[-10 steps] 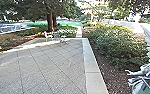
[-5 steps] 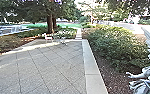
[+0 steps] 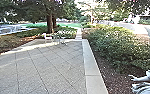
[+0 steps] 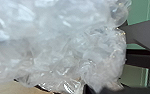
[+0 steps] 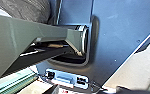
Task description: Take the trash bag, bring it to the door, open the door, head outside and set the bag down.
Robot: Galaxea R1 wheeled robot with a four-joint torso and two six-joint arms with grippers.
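Observation:
The trash bag [image 4: 58,47], pale, crumpled and see-through, bulges close to the camera in the left wrist view. My left gripper [image 4: 93,89] is shut on it, its fingers partly covered by the plastic. At the lower part of the right wrist view, a panel with connectors shows on my body. A dark, wrinkled bag surface [image 5: 32,10] shows beyond the robot's jointed bar.
Ahead lies grey paving [image 3: 41,67] with a pale stone border [image 3: 92,72]. Bushes [image 3: 121,47] grow on the right, beside a pale winged statue [image 3: 148,81]. A white chair [image 3: 48,38] stands at the far end near trees.
The head view has shifted slightly. The green edge at its right side has gone out of view, and the statue now lies further to the right.

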